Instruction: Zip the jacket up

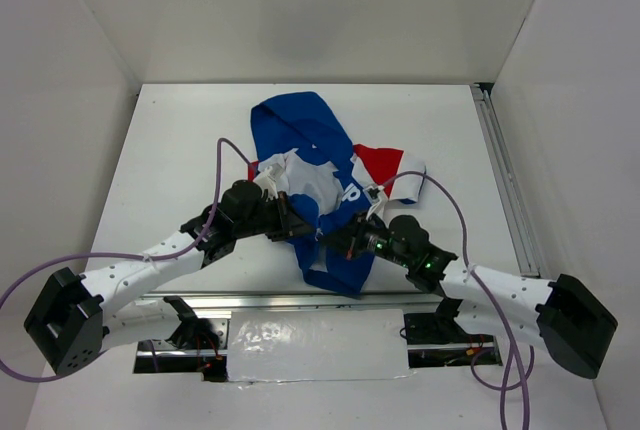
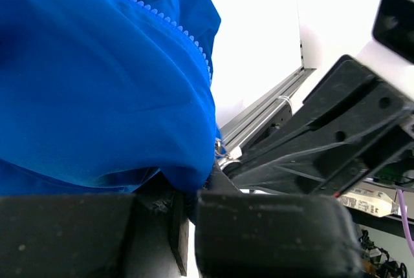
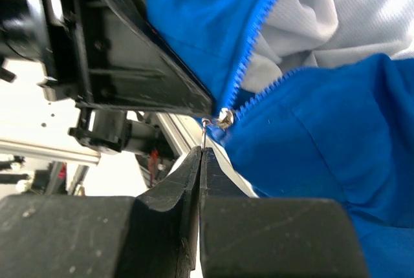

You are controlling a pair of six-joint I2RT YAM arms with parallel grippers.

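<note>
Okay, right gripper (image 3: pixel 199 161) jaws are pressed together with the thin metal pull tab (image 3: pixel 204 134) pinched between the tips, just below the slider (image 3: pixel 224 117). Only the right wrist view shows that grip. From the slider the two rows of zipper teeth (image 3: pixel 249 64) spread apart upward, unjoined, with pale grey lining (image 3: pixel 323 19) between them and blue fabric on both sides. Left gripper (image 2: pixel 185 216) jaws are narrow and clamped on a fold of blue fabric that drops into the gap between them. That shows only in the left wrist view, where the slider itself cannot be made out. A black gripper body sits touching or just beside the slider in the right wrist view; contact is unclear. From the top view both grippers meet at the near hem of the jacket (image 1: pixel 300 125), close together, and the slider is too small to see. The jacket lies bunched on the white table (image 1: pixel 180 150), its blue hood away from the slider end, a red-and-white sleeve panel (image 1: pixel 385 162) off to the right, and white lettering (image 1: pixel 350 193) near the right gripper.
</note>
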